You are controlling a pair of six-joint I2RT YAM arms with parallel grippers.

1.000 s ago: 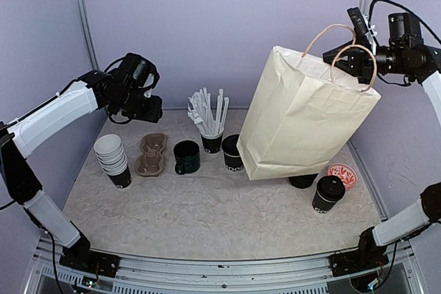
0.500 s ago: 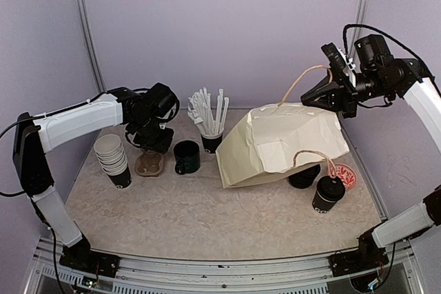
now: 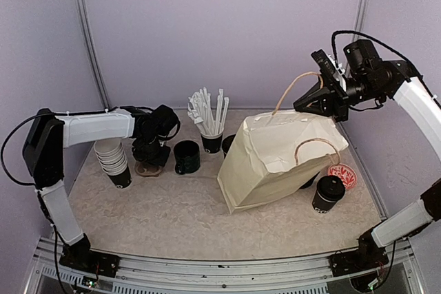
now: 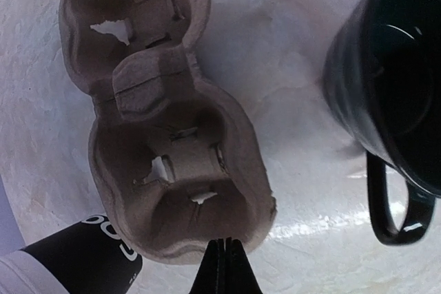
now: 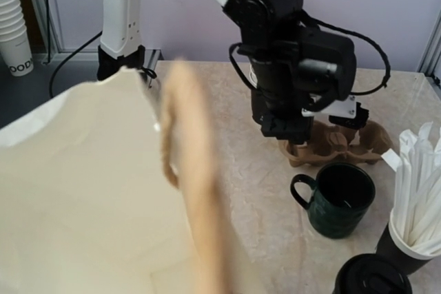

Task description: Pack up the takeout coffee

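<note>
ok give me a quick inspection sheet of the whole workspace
surface: marbled table, no spills seen
job's things: paper bag tilted, lidded takeout cup upright beside it, lidded cup behind it, cup stack left, cup carrier
clutter: mug, straw cup, red disc
grippers: left gripper shut at the carrier's rim; right gripper shut on the bag's handle
cables: black cables loop along both arms
surroundings: lilac walls, metal posts

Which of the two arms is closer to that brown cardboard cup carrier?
Left. The left gripper sits right over the cardboard cup carrier, closed just above its rim. The right gripper is far across the table, raised high, holding the paper bag by one handle.
</note>
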